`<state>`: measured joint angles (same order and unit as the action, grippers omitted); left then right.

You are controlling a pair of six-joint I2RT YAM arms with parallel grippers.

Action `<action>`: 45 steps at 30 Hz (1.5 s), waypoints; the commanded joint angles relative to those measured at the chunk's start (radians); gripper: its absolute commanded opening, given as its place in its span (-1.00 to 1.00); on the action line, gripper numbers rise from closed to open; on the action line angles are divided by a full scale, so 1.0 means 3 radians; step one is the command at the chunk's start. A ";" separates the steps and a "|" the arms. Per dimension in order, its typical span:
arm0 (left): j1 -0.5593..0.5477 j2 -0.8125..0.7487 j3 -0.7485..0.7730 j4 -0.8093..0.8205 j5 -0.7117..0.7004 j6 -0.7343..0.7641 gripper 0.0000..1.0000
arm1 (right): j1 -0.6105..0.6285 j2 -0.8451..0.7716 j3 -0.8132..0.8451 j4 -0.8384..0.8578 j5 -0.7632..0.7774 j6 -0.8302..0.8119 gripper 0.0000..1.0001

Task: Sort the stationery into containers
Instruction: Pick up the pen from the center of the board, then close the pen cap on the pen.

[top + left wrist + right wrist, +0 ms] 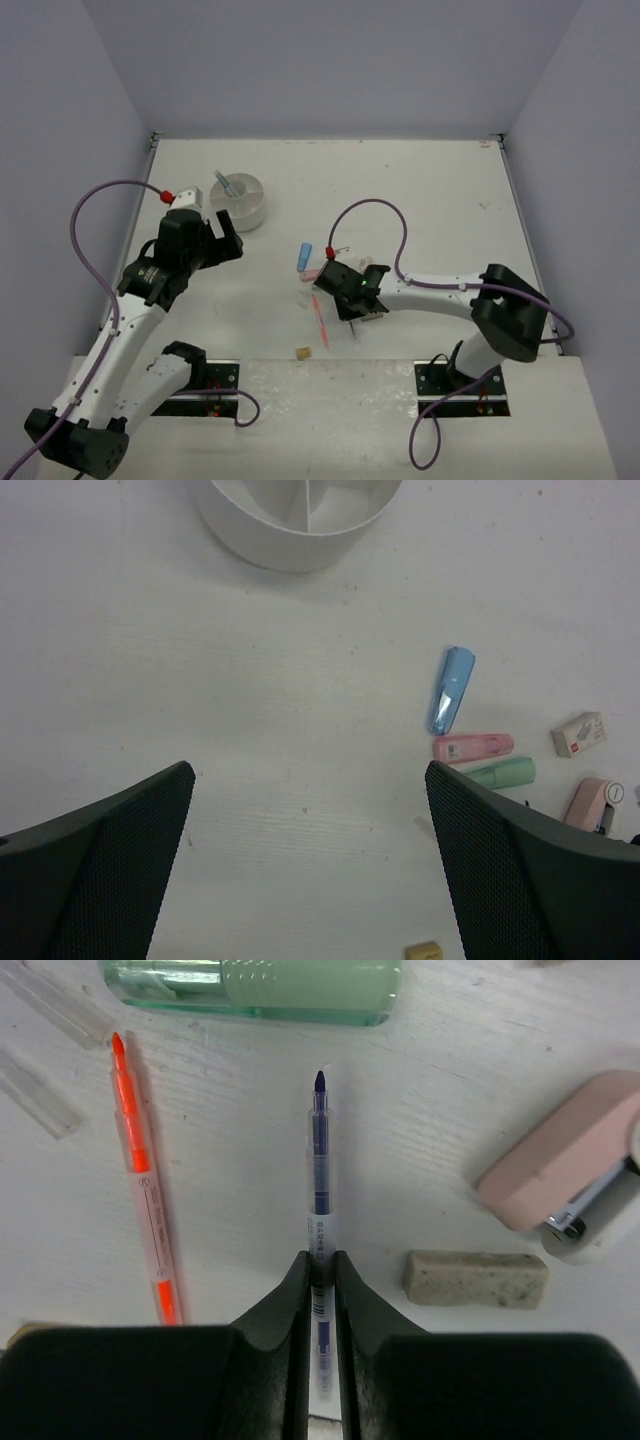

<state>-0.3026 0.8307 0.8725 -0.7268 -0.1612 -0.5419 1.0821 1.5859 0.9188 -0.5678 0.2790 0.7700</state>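
**Stationery scattered on white table**

A white table (420,190) carries a round, divided white tub (290,540) toward its far left. Well apart from it, near the middle, lie a blue clip piece (451,689), a pink clip piece (472,747) just beside a green clip piece (503,772), a boxed eraser (579,734), a pink stapler (592,804), an orange-red pen (145,1185), a speckled beige eraser (475,1279), two clear caps (60,1010) and a small tan eraser (424,951); my right gripper holds a blue pen.

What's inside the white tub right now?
A thin bluish pen leans out of the tub on its far-left side. The near compartments look bare; the rest is cropped or too small to tell.
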 commanded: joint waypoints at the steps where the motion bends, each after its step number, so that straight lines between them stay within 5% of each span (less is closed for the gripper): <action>1: -0.0739 0.0144 0.0231 -0.0138 -0.0639 -0.0735 0.99 | -0.0017 -0.0767 -0.0024 -0.0244 0.0337 0.0077 -1.00; 9: -0.1760 0.0943 0.0258 -0.0405 -0.1311 -0.2270 0.90 | -0.0109 -0.1580 -0.0253 -0.0442 0.0507 0.0070 -1.00; 18: -0.2267 0.1927 0.0813 -0.1223 -0.1375 -0.3748 0.36 | -0.0175 -0.1948 -0.0513 -0.0516 0.0601 0.0096 -1.00; 45: -0.2300 0.3040 0.0860 -0.0653 -0.0823 -0.3545 -0.19 | -0.0278 -0.2361 -0.0810 -0.0424 0.0568 0.0026 -1.00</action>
<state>-0.9897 1.7215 1.1318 -0.9575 -0.4138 -1.6160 1.0019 0.8908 0.6869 -0.7211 0.4290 0.7700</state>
